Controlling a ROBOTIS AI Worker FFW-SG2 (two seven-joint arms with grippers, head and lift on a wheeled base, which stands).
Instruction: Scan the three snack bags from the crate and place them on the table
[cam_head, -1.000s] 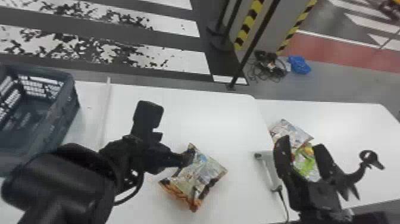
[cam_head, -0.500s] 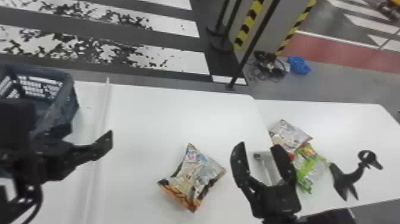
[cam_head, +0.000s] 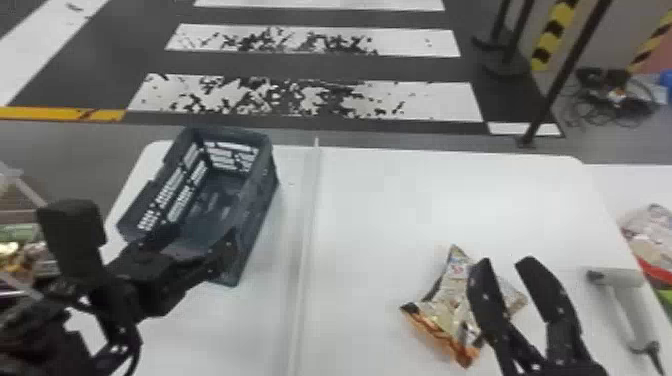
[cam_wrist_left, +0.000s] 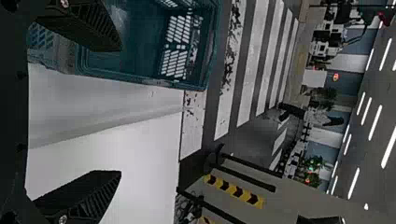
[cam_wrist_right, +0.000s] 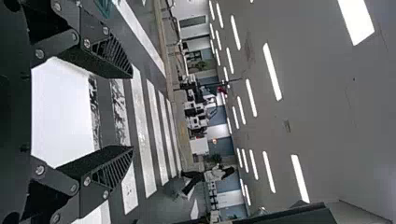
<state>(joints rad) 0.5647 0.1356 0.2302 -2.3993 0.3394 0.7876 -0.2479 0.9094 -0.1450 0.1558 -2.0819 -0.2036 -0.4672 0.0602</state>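
My left gripper (cam_head: 197, 242) is open at the near side of the dark crate (cam_head: 257, 215). In the left wrist view, the left gripper (cam_wrist_left: 120, 109) stands open, with the crate (cam_wrist_left: 135, 51) partly behind one finger. A silver-and-orange snack bag (cam_head: 440, 315) lies on the white table. Above its right part, my right gripper (cam_head: 505, 262) holds its fingers apart with nothing between them; the right gripper (cam_wrist_right: 132, 112) is also open in the right wrist view. To its right lies a light grey scanner (cam_head: 627, 300). A silver bag (cam_head: 650, 230) lies at the right edge.
A red-and-green bag (cam_head: 652, 272) lies beside the silver one on the right table. A pale strip (cam_head: 305, 250) crosses the table between crate and snack bag. Packaged goods (cam_head: 25, 255) sit on a rack at the left edge.
The head view has swung left. My left gripper has left the orange-edged bag's side and moved left to the crate. The right gripper has moved left from the far bags, past the scanner.
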